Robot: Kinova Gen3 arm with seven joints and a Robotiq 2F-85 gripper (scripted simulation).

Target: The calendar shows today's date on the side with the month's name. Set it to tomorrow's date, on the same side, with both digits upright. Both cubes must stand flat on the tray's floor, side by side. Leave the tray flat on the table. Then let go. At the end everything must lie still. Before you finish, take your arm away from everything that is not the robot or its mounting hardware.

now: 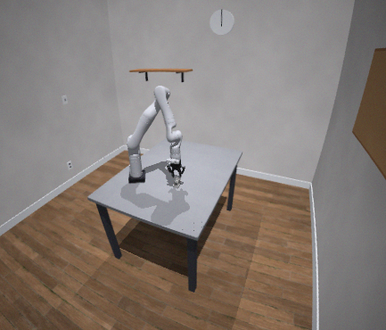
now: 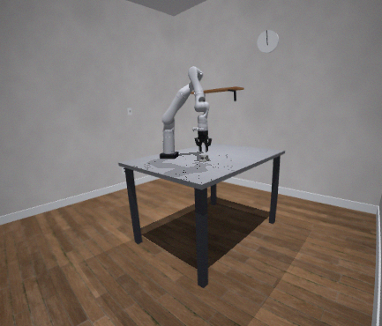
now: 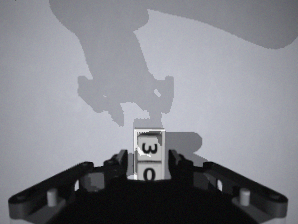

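Observation:
The calendar (image 1: 176, 182) (image 2: 203, 159) stands on the table, tiny in the top and exterior views. In the wrist view its pale tray (image 3: 135, 150) holds two white cubes side by side. The far cube (image 3: 149, 147) shows a dark 3 lying on its side on its top face. The near cube (image 3: 149, 172) shows a 0, partly cut off by the gripper's dark body. The month's name and the dates on the upright sides cannot be read. My gripper (image 1: 176, 175) (image 2: 204, 151) (image 3: 148, 158) points down above the calendar, half open and empty, with one finger to either side of it in the wrist view.
The grey table (image 1: 216, 167) (image 2: 251, 154) carries the arm's black base (image 1: 136, 177) (image 2: 168, 155), away from the calendar. Shadows of the arm and gripper fall on the table around the calendar. A wooden shelf (image 1: 162, 70) (image 2: 222, 90) hangs on the wall.

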